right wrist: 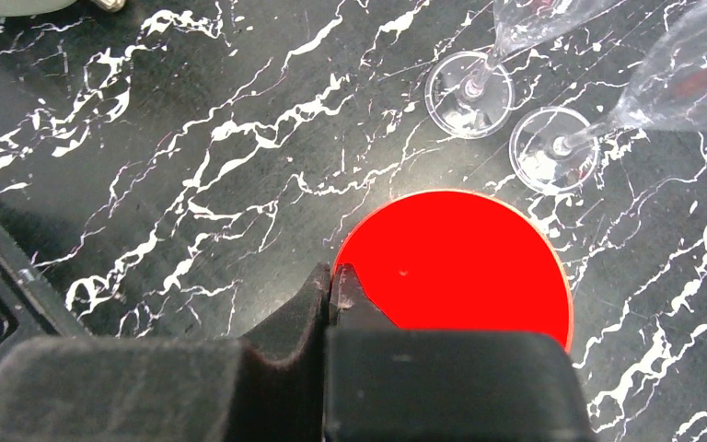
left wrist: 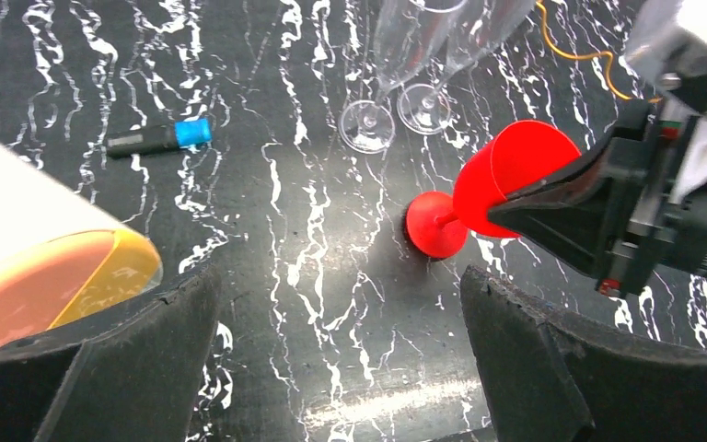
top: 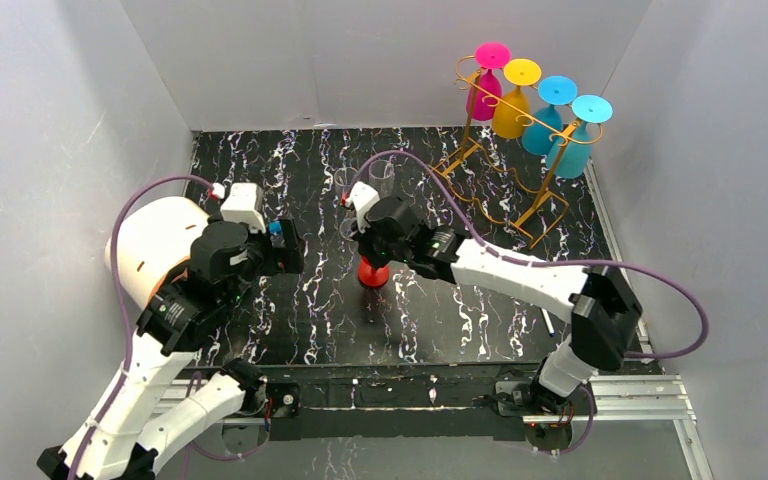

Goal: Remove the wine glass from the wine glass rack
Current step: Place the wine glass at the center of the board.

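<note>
1. Right gripper point(right wrist: 333, 281): fingers pinched shut on the rim of the red wine glass point(left wrist: 515, 175). Its foot is in the air above the table point(top: 310, 310), well apart from the wine glass rack point(top: 457, 158).
2. Left gripper point(left wrist: 341, 368): fingers wide apart and empty, the farther of the two from the glass.

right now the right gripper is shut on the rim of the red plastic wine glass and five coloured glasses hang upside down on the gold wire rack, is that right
No: four hang on the gold wire rack, not five: a pink glass, a yellow glass, a blue glass and a turquoise glass, as the top external view shows. The rest holds.
</note>
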You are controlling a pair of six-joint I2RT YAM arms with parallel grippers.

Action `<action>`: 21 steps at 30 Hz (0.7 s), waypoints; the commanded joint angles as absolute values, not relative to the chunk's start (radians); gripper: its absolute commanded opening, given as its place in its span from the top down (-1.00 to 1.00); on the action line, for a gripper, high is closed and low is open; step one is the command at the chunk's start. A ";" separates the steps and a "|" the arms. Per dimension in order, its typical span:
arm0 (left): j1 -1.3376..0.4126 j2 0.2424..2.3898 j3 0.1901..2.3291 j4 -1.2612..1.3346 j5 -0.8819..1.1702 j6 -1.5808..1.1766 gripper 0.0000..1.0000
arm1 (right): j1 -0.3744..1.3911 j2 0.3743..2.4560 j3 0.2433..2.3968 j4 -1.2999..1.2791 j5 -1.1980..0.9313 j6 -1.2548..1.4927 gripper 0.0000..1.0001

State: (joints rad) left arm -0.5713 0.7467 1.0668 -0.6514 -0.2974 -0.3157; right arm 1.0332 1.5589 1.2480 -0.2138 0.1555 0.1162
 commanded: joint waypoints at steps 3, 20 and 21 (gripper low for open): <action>-0.568 0.670 1.081 -0.712 -0.433 -0.318 -0.97 | 1.058 1.661 1.380 -0.130 0.213 0.087 0.97; -0.568 0.537 1.103 -0.780 -0.639 -0.330 -0.97 | 1.102 2.001 1.732 -0.110 0.245 -0.041 0.97; -0.568 0.537 1.103 -0.786 -0.643 -0.328 -0.97 | 1.103 2.027 1.766 -0.116 0.249 -0.056 0.97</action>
